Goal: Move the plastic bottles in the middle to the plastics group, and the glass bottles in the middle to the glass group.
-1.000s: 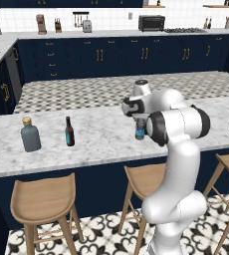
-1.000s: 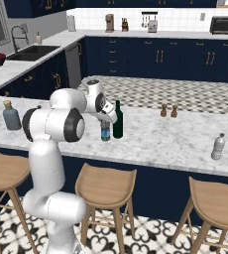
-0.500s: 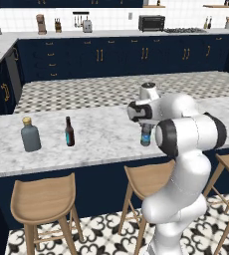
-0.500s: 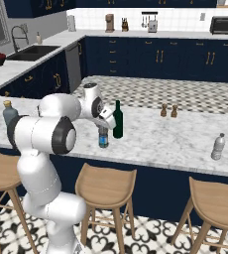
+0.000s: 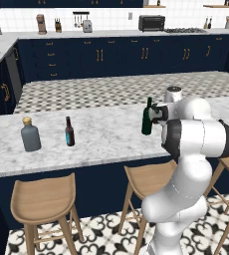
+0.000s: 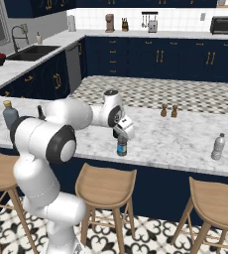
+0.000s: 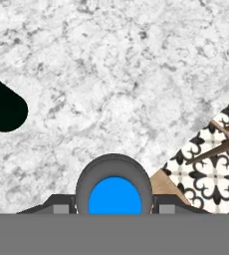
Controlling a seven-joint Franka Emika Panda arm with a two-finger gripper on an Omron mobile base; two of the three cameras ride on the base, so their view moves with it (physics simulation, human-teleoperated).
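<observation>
Small plastic water bottle with blue label and blue cap (image 6: 121,145) is pinched in the gripper (image 6: 122,133), at the near edge of the white marble counter (image 6: 175,141); whether its base is touching or just off the surface is unclear. Judged step: carrying this plastic bottle toward the plastics group. The clear-grey plastic bottle with pale cap (image 6: 217,146) stands well apart at 3 o'clock from the held one in the right base view and looks like the destination. The next move calls for a lift clear of the counter and a sideways carry that way, then an upright set-down just beside it.

Hand view looks straight down on the blue cap (image 7: 115,195), the fingers (image 7: 61,205) pressed on its two sides, with a dark rounded shape at 9 o'clock, probably the green bottle.

Left base view gives what the right one hides: the tall slim dark green glass bottle (image 5: 147,117) near the arm, not yet moved. At 9 o'clock from it stands the glass group, a small dark brown bottle with blue label (image 5: 69,132) and a squat grey flask with tan stopper (image 5: 30,135).
</observation>
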